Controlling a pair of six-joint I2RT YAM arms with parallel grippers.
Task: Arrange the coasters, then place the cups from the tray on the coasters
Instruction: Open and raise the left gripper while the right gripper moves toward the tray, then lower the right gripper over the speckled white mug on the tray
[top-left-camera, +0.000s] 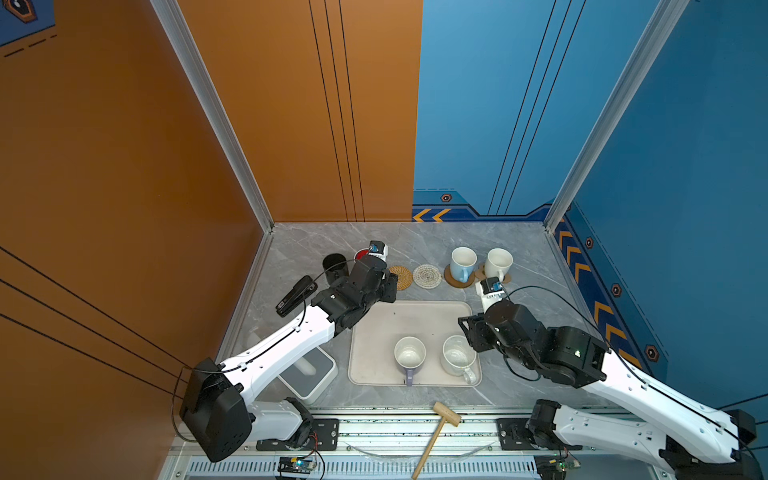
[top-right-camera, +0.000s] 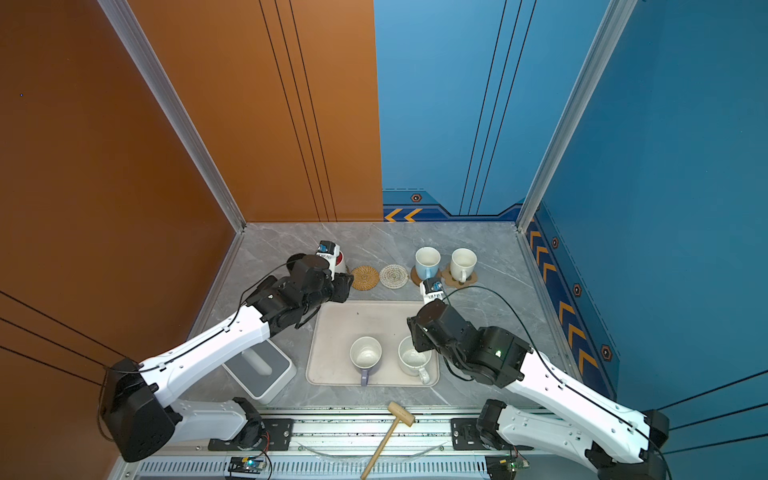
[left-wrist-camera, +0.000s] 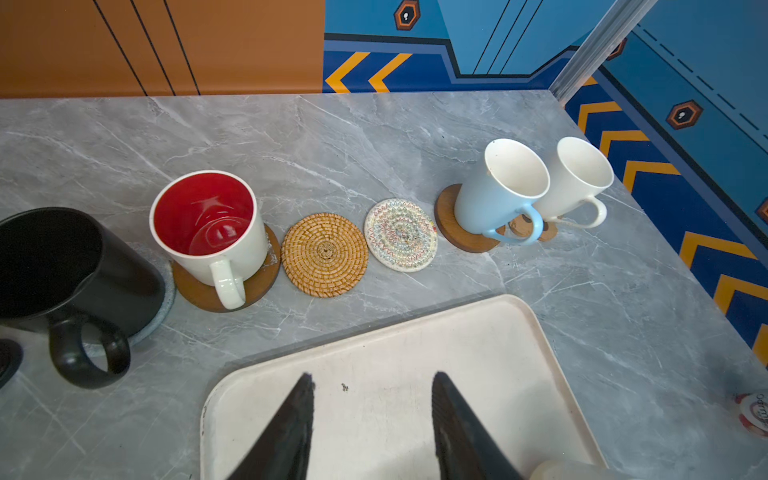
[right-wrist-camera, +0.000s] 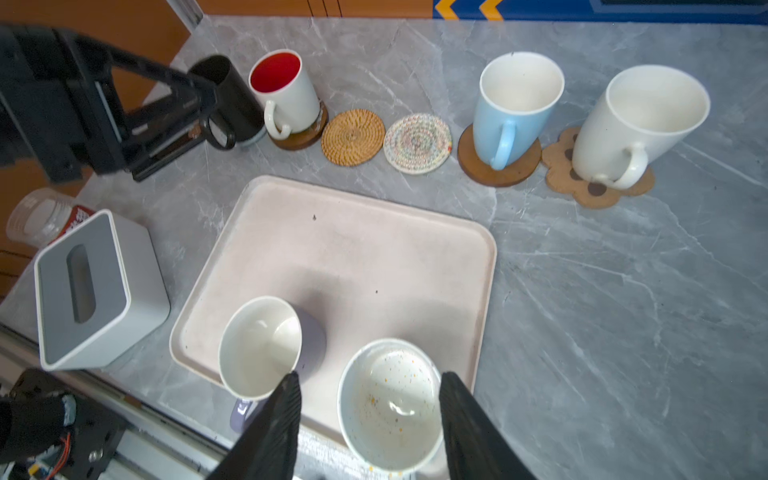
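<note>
The cream tray (right-wrist-camera: 353, 232) holds the lavender cup (right-wrist-camera: 266, 345) and the speckled cup (right-wrist-camera: 390, 403). My right gripper (right-wrist-camera: 370, 378) is open and hangs high above the tray's right side, near the speckled cup. Behind the tray runs a row of coasters. The black cup (left-wrist-camera: 54, 266), red-inside cup (left-wrist-camera: 208, 224), light blue cup (right-wrist-camera: 511, 108) and cream cup (right-wrist-camera: 636, 124) each stand on one. The rattan coaster (left-wrist-camera: 325, 254) and beaded spiral coaster (left-wrist-camera: 401, 235) lie bare. My left gripper (left-wrist-camera: 372, 382) hangs open and empty over the tray's far left corner.
A white-and-grey square device (right-wrist-camera: 95, 291) stands left of the tray under the left arm, with a clear jar (right-wrist-camera: 37, 216) beside it. A black stapler (top-left-camera: 295, 295) lies by the left wall. A wooden mallet (top-left-camera: 440, 428) rests on the front rail.
</note>
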